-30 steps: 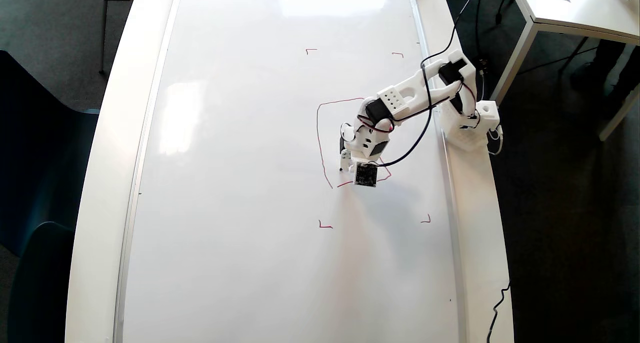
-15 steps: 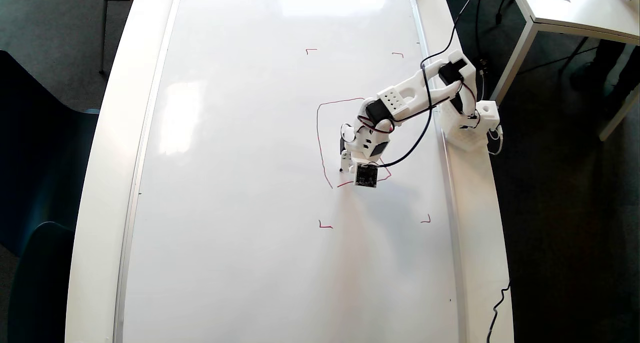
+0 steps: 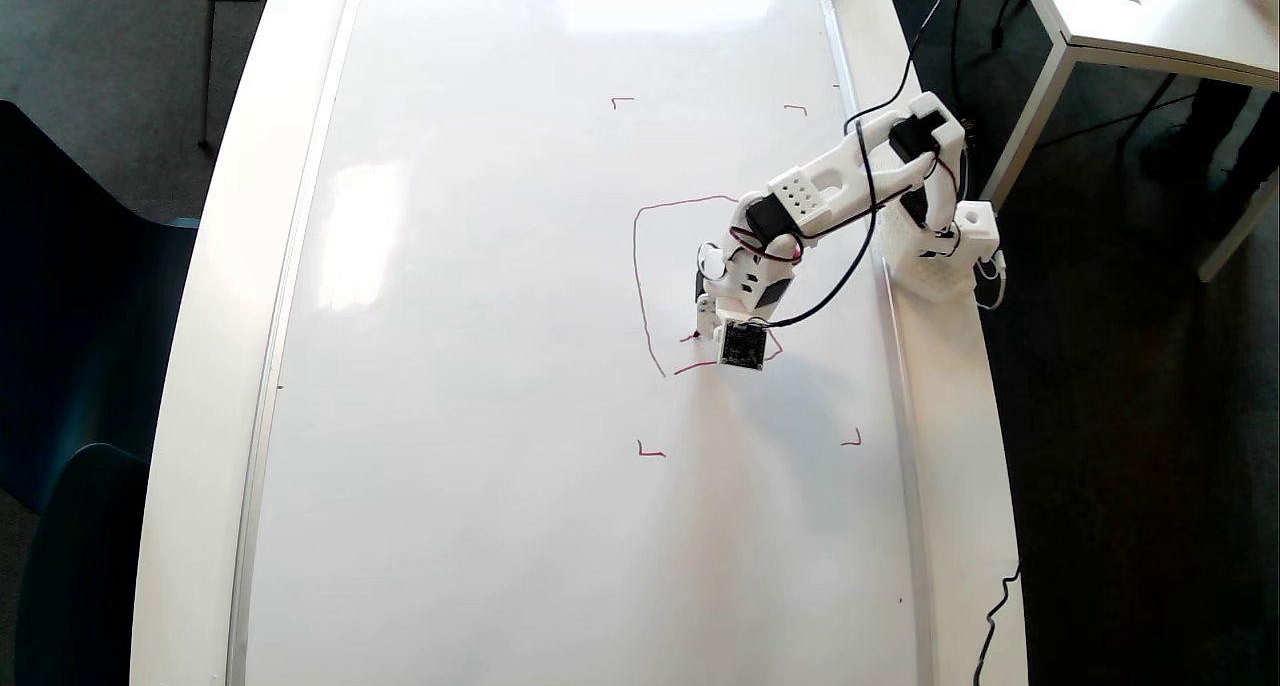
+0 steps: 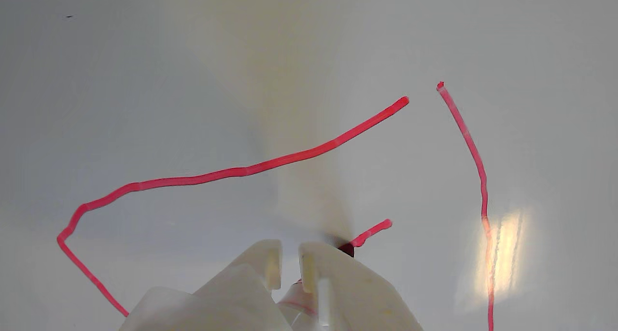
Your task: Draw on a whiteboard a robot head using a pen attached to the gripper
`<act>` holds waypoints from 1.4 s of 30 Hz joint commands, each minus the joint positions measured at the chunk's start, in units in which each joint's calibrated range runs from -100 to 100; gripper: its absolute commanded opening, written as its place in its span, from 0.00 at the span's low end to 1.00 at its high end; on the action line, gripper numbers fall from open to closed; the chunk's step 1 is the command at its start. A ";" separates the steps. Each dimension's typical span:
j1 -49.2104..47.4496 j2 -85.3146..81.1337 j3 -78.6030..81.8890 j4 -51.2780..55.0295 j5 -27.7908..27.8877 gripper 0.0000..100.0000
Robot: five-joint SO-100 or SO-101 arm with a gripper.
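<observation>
1. My gripper [image 4: 289, 261] sits at the bottom edge of the wrist view, its two white fingers [image 4: 265, 266] nearly together with a narrow slot between them.
2. The pen [image 4: 297, 299] shows between and below them, white with a red band; jaws look clamped on it, though most of the barrel is hidden.
3. The dark pen tip touches the whiteboard [image 4: 145, 80] just right of my fingers, at the end of a short red stroke.
4. The robot head [image 4: 231, 172] so far: one long wobbly line across the wrist view's middle, bending down at left, and a separate near-vertical line at right; a gap between their upper ends.
5. In the overhead view my gripper [image 3: 706, 318] is inside the lower part of the robot head [image 3: 636, 266], an open box outline with left side, top and part of the bottom visible.
6. Camera module [image 3: 742, 345] sits just right of the tip.
7. Four red corner marks [image 3: 650, 452] surround the drawing on the whiteboard [image 3: 480, 366].
8. No containers in view.
</observation>
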 commanded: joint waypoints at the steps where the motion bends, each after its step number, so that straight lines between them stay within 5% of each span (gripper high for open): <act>1: -0.04 -1.65 1.77 0.52 -0.27 0.01; 42: 4.24 -0.81 1.50 -7.83 0.22 0.01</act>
